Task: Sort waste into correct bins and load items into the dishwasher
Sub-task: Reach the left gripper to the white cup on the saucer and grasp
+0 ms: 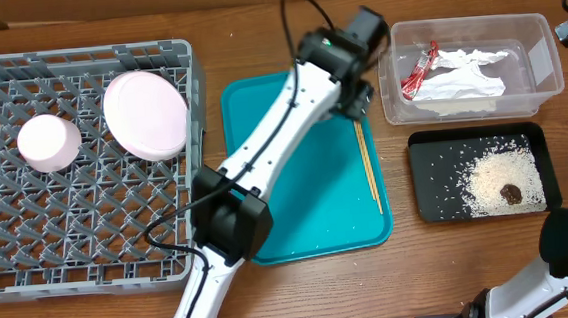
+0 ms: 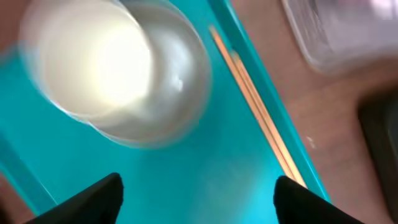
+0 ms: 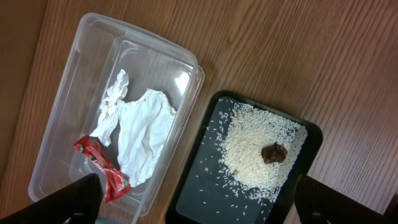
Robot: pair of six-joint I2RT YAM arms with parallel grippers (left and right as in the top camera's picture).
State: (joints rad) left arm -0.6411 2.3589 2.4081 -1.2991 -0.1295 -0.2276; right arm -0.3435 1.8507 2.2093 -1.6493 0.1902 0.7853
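The grey dish rack holds a pale pink plate and a smaller pink bowl. My left gripper is open and empty above the teal tray, near its far right corner. A small white cup stands on the tray just beyond the fingers, blurred. My right gripper is open and empty, high above the bins. The clear tub holds the white napkin and red wrapper. The black tray holds rice and the brown lump.
Wooden chopsticks lie along the teal tray's right edge, also in the left wrist view. The clear tub sits behind the black tray at the right. The left arm spans the teal tray from the front.
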